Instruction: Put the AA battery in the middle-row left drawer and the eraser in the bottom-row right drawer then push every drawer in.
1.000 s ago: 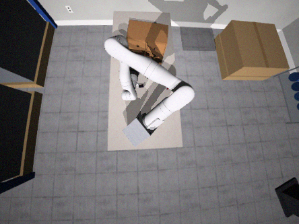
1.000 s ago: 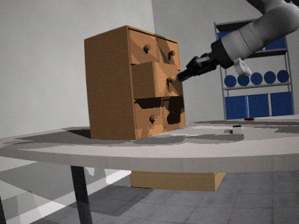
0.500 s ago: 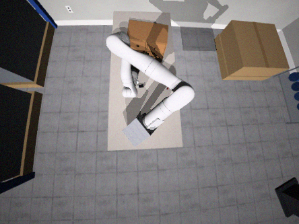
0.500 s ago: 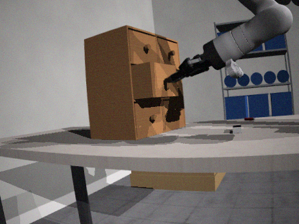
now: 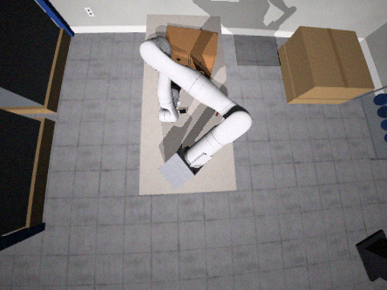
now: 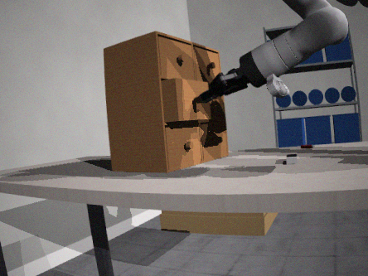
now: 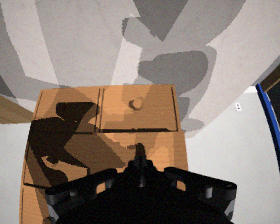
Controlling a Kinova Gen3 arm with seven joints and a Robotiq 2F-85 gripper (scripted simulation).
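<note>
The small wooden chest [image 6: 166, 101] stands upright on the table, also seen from above [image 5: 192, 47]. Its middle-row left drawer [image 6: 182, 99] sticks out a few centimetres; the other drawers look pushed in. My gripper [image 6: 198, 102] is shut and empty, with its fingertips at the front face of that drawer, near its knob. In the wrist view the shut fingers point at the chest front, below a drawer knob [image 7: 134, 105]. A small white block [image 6: 291, 161], possibly the eraser, lies far to the right on the table. I cannot make out the battery.
Small dark items [image 6: 291, 155] and a red-topped one [image 6: 307, 146] lie near the white block. A cardboard box [image 5: 324, 64] stands on the floor beside the table. Blue shelves [image 6: 315, 101] stand behind. The arm's base [image 5: 176, 171] sits at the table's near end.
</note>
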